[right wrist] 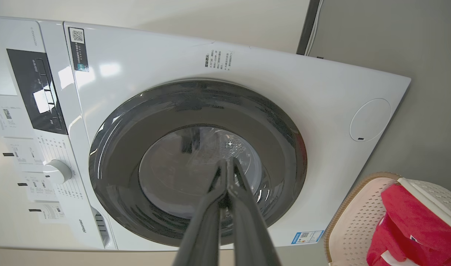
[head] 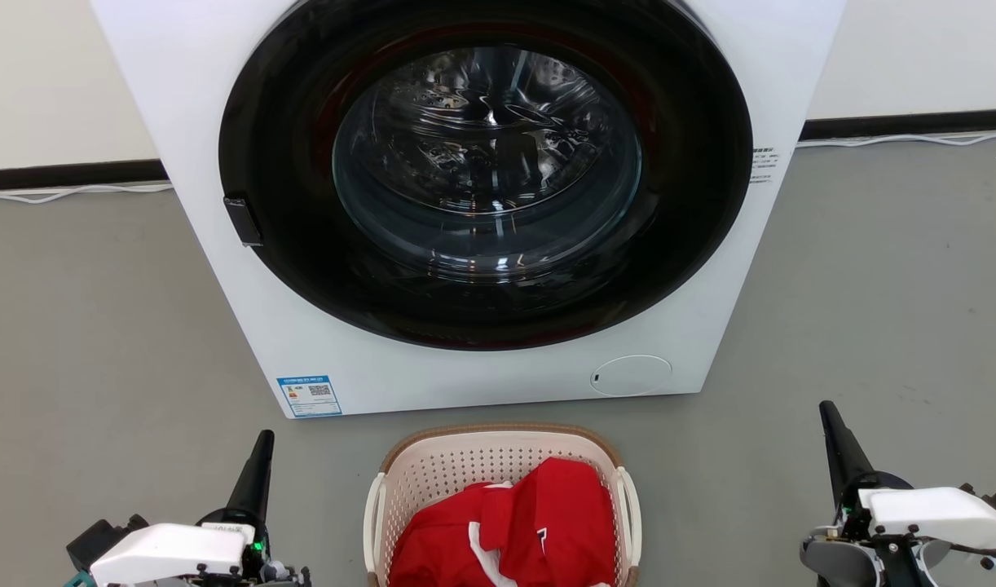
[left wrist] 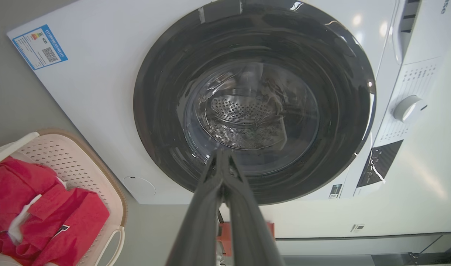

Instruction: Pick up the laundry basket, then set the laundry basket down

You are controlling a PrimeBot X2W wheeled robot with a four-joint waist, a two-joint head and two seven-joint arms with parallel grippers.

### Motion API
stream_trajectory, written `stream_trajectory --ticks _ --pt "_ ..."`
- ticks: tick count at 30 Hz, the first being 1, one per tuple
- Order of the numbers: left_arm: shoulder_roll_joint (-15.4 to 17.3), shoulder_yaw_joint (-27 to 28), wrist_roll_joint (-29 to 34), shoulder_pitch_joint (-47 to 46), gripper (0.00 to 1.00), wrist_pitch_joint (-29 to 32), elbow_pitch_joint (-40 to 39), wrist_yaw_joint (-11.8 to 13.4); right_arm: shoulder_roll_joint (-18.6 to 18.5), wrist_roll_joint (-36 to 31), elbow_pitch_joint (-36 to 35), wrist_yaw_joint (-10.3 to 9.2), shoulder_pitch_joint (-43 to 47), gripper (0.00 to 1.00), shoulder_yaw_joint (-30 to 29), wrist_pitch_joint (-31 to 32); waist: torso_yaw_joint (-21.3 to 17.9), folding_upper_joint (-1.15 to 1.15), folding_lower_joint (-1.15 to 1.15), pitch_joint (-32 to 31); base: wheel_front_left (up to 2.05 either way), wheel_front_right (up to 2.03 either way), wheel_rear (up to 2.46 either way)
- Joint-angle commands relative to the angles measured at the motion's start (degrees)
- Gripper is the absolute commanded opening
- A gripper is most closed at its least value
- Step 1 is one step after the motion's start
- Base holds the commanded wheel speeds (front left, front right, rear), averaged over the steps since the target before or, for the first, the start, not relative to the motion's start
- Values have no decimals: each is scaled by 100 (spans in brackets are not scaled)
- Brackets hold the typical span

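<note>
Low at the near edge of the head view, the left gripper [head: 263,444] sits to one side of the basket and the right gripper [head: 829,414] well off to the other. Each has its two dark fingers pressed tip to tip with nothing between them, and both wrist views show the same. Between them on the grey floor [head: 99,326] stands the laundry basket [head: 457,461], upright, with neither gripper touching it. A red garment [head: 547,522] with white trim lies bunched inside and hides the basket's bottom. Its white loop handles [head: 631,505] stand free on either side. Just behind the brown rim rises the washing machine [head: 221,98], close to the basket's far end. Its round dark door [head: 490,318] is shut, with a blue label [head: 306,395] at one lower corner and a round cover [head: 631,375] at the other. Behind the machine, a dark skirting [head: 58,174] and a white cable [head: 914,139] run along the foot of the wall
</note>
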Motion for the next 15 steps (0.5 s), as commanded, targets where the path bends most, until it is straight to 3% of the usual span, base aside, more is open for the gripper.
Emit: stream_trajectory --ticks 1,15 --pt "55 186 -196 -295 0 69 -185 -70 -24 218 -211 38 -146 0 97 73 2 0 0 1 0 0 0" --pt "47 294 -944 -337 0 288 -247 -84 -25 1023 -308 42 -140 0 28 288 16 0 0 5 0 0 0"
